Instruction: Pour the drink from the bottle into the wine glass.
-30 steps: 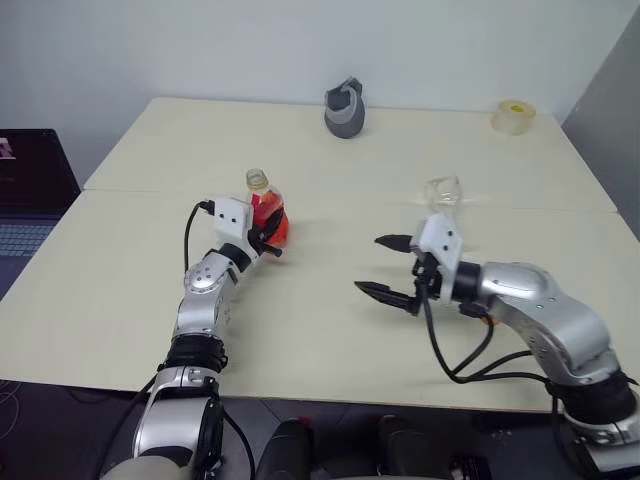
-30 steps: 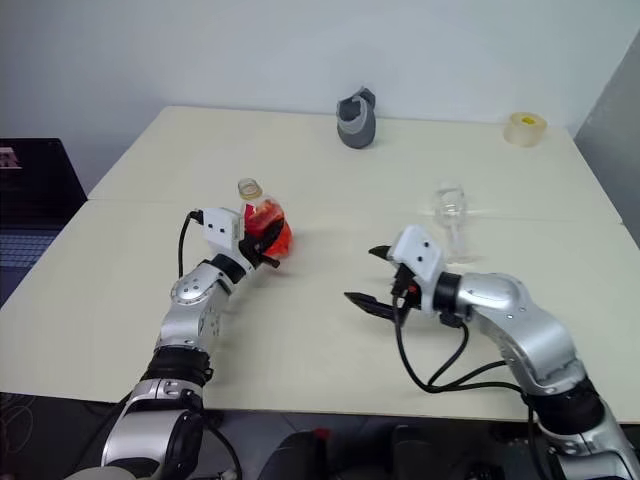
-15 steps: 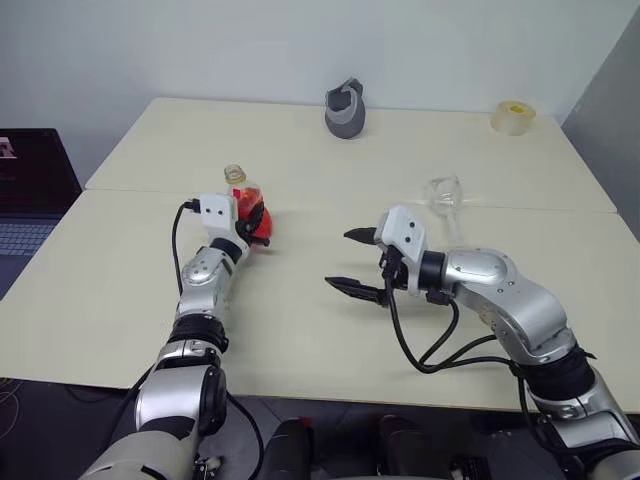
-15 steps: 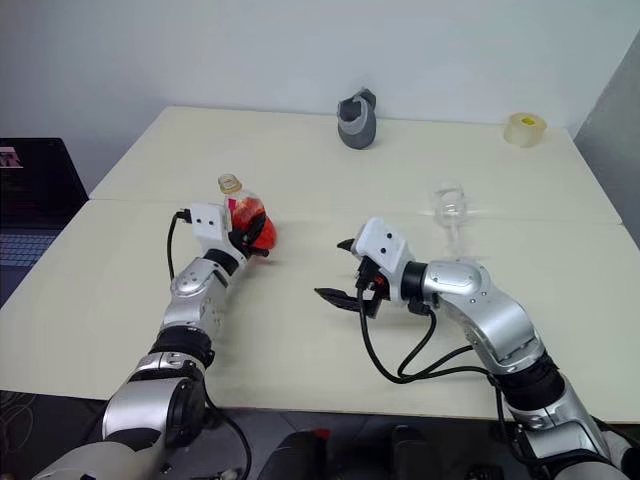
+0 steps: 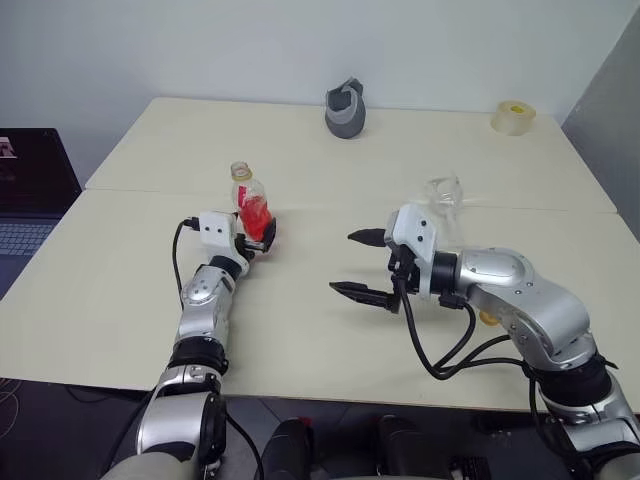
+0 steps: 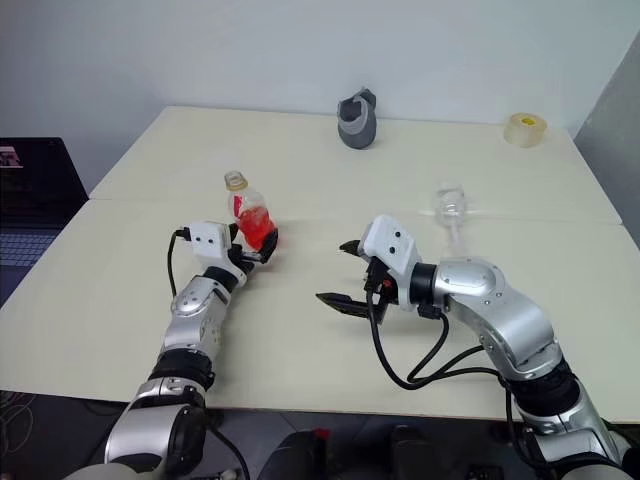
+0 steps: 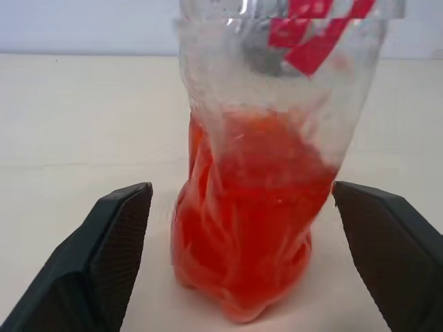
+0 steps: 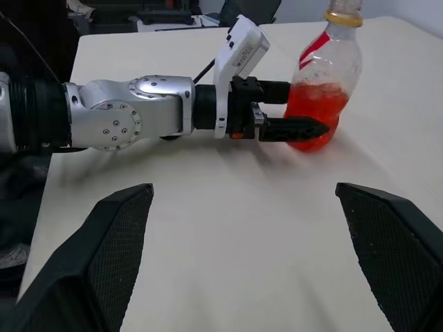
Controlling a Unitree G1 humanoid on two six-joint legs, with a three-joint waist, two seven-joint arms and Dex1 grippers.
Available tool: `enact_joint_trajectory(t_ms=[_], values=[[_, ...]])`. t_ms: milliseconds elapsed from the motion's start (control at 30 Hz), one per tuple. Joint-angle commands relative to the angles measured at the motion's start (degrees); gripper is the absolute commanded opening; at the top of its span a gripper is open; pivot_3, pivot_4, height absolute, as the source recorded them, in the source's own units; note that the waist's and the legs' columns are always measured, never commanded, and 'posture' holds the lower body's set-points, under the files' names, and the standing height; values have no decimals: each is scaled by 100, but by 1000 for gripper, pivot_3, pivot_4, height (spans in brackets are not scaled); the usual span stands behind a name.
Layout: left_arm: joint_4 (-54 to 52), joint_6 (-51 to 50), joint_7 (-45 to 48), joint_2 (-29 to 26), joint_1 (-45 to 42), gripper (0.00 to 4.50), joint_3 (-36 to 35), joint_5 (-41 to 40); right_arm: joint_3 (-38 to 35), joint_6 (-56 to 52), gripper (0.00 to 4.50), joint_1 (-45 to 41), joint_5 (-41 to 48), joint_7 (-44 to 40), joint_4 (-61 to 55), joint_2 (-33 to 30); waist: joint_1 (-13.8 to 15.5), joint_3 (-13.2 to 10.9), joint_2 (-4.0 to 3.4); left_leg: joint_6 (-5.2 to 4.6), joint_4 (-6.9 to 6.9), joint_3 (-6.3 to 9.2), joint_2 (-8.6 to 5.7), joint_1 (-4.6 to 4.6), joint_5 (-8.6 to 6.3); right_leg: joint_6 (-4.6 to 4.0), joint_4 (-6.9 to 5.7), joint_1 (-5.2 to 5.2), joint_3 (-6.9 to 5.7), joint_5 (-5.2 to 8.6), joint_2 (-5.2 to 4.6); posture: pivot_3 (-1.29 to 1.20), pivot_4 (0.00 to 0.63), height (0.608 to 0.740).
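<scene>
Left gripper spread wide around the bottle, black fingers standing clear of the plastic on both sides, not touching. Bottle upright on the cream table, uncapped, yellowish neck ring at the mouth; red-pink drink fills the lower half, plastic wall crumpled. Label is a red mark with white patches near the shoulder; no legible writing. Right gripper at about 4 o'clock from the bottle, well apart from it, fingers spread and empty, pointing across toward the left arm. Wine glass at about 3 o'clock from the bottle, beyond the right wrist, clear; whether it holds any drink cannot be told. Grey mug-like object at 12 o'clock on the far edge; tape roll at the far right corner. Laptop off the table's left side.
</scene>
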State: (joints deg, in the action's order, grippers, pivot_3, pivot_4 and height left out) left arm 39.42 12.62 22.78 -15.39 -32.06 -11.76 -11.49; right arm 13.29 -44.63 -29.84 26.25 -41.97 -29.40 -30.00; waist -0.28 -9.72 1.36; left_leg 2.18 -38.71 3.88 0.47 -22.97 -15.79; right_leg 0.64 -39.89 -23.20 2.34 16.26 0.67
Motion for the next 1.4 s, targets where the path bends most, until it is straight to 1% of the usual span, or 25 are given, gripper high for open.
enact_joint_trajectory(t_ms=[33, 167, 233, 300, 400, 500, 633, 733, 833, 933, 1000, 1067, 1167, 1267, 1400], values=[[-1001, -282, -199, 37, 405, 4459, -48, -119, -361, -128, 4500, 76, 246, -15, -454, -167, -2, 0, 0, 0, 0, -1, 0, 1, 0, 0, 0, 0, 1, 0, 0, 0, 150, 740], [-2865, -895, -482, -4, 1512, 4459, -81, -163, -937, -469, 4500, 306, 567, 261, -703, -243, -22, 0, 0, 1, 4, 2, 7, 1, -1, 0, 2, 0, 8, 0, -1, 0, 150, 740], [-3852, -1180, -410, -116, 2103, 4459, 77, -108, -1533, -736, 4500, 391, 784, 683, -615, -94, -25, 0, 1, 1, 5, 2, 10, 2, -1, -1, 2, 1, 8, 0, -1, 0, 150, 740], [-4473, -1430, -238, -231, 2396, 4459, 284, -99, -1958, -937, 4500, 399, 894, 1042, -486, 23, -19, 0, 0, 1, 6, 3, 11, 2, -1, -2, 0, 1, 8, 0, 0, 0, 150, 740], [-4973, -1955, 238, -455, 2417, 4459, 694, -253, -2411, -1204, 4500, 276, 827, 1567, -157, 91, 45, 1, 1, 2, 4, 10, 3, 3, 0, -2, 1, 8, 0, 0, 0, 0, 150, 740], [-4983, -2393, 725, -638, 2048, 4459, 922, -508, -2550, -1669, 4500, -52, 717, 1914, 346, -56, 33, 1, -1, 1, 2, -2, -4, 4, 0, -1, 2, 10, 6, 1, 0, 0, 150, 740], [-4624, -2594, 1441, -881, 1475, 4459, 1161, -629, -2157, -2499, 4500, -910, 403, 2154, 1405, -408, -16, -1, -4, 1, 10, -20, 4, 7, -1, -3, 0, 0, 5, 1, 7, 0, 150, 740], [-4418, -2747, 2035, -1012, 1189, 4459, 1352, -769, -1916, -2619, 4500, -1590, 151, 2166, 2373, -472, -114, 0, -6, 0, 38, -52, 7, 22, 0, -6, 2, -1, 14, 2, 11, 0, 150, 740], [-4184, -2697, 2883, -1155, 826, 4459, 1734, -789, -1644, -2501, 4500, -2669, -223, 2064, 4147, -432, -166, -2, -7, -1, 55, -76, 9, 30, 1, -8, 3, -5, 21, 3, 12, 0, 150, 740], [-4103, -2629, 3178, -1164, 643, 4459, 1931, -690, -1229, -2166, 4500, -3212, -525, 1649, 5306, -430, -163, -3, -10, -2, 64, -86, 10, 26, 2, -10, 10, -12, 23, 4, 12, 0, 150, 740], [-4067, -2583, 3256, -1126, 570, 4459, 1997, -636, -903, -1891, 4500, -3514, -803, 1379, 6022, -390, -161, -3, -10, -3, 70, -86, 15, 22, 2, -11, 25, -13, 23, 4, 13, 0, 150, 740], [-4031, -2545, 3294, -1095, 524, 4459, 2034, -592, -689, -1647, 4500, -3740, -1034, 1156, 6593, -341, -159, -3, -10, -3, 72, -86, 15, 16, 1, -11, 33, -14, 24, 4, 11, 0, 150, 740], [-3976, -2477, 3360, -1040, 441, 4459, 2123, -519, -370, -1083, 4500, -4170, -1497, 856, 7767, -170, -159, -5, -13, -3, 69, -92, 9, 12, 1, -10, 35, -17, 26, 3, 4, 0, 150, 740], [-3935, -2457, 3367, -966, 371, 4459, 2164, -481, -238, -513, 4500, -4530, -1878, 727, 8701, 13, -157, -6, -14, -3, 64, -92, 8, 11, 1, -11, 28, -20, 27, 2, 3, 0, 150, 740], [-3891, -2438, 3376, -905, 281, 4459, 2205, -433, -86, 95, 4500, -4798, -2351, 607, 9501, 267, -161, -6, -15, -2, 65, -90, 11, 13, 2, -11, 19, -24, 25, 2, 4, 0, 150, 740]])
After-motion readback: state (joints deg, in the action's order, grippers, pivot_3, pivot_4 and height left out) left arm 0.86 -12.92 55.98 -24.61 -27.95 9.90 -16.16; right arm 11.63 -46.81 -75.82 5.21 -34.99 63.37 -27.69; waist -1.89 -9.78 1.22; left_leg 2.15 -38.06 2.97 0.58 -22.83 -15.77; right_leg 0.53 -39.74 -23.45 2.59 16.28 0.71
